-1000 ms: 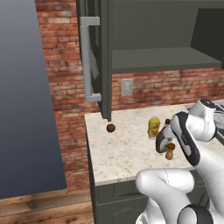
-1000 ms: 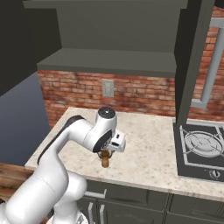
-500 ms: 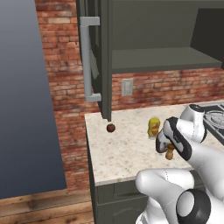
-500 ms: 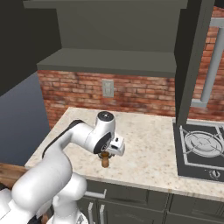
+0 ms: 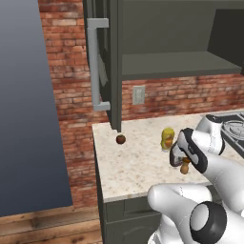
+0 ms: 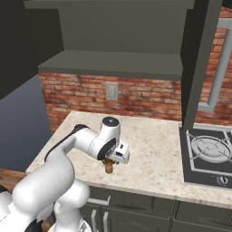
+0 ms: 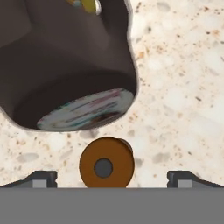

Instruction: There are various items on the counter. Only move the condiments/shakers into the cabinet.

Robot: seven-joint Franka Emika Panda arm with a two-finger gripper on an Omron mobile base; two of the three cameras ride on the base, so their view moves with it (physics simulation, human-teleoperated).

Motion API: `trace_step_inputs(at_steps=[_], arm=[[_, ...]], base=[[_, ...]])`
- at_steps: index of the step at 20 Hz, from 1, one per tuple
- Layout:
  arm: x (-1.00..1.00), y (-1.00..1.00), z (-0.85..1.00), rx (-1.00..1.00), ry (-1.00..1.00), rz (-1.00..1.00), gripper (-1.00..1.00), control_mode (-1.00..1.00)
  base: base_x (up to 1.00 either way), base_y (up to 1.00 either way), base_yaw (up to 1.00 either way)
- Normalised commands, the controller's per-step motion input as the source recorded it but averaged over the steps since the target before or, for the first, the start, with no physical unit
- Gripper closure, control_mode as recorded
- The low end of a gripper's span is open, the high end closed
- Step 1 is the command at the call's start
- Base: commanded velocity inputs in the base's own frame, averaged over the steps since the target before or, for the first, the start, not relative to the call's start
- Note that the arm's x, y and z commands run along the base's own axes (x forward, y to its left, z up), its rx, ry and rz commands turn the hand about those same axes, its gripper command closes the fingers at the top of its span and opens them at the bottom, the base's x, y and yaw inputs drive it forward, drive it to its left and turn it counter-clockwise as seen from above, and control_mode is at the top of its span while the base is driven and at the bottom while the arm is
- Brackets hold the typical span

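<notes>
my claw (image 7: 106, 178), lowered since a moment ago, hangs released over the wooden shaker (image 7: 106, 162) beside the dark bottle (image 7: 65, 65); grasp pending.

on the counter (image 5: 128, 167) the wooden shaker (image 6: 108, 167) stands upright near the front edge, the squeeze bottle (image 5: 167, 138) just behind it. the small ball (image 5: 120, 139) lies well to their left, below the open cabinet door (image 5: 112, 62). the stove (image 6: 206, 156) sits at the counter's right end.

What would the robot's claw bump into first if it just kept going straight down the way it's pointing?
Most likely the wooden shaker: the open gripper points down with the shaker's top centred between its fingertips. Behind it lies the counter.
</notes>
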Motion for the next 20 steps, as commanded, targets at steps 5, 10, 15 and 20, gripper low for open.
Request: trace_step_inputs(at_steps=[5, 10, 15, 20], arm=[[0.00, 0.06, -0.23, -0.04, 0.00, 0.00, -1.00, -1.00], [0.04, 0.00, -0.12, -0.07, -0.01, 0.00, -1.00, -1.00], [0.00, 0.00, -0.02, -0.03, 0.00, 0.00, 1.00, -1.00], [-0.13, 0.02, 0.28, 0.00, -0.08, 0.00, 1.00, -1.00]], base=[[0.00, 0.00, 0.00], [0.00, 0.00, 0.00], [0.00, 0.00, 0.00], [0.00, 0.00, 0.00]])
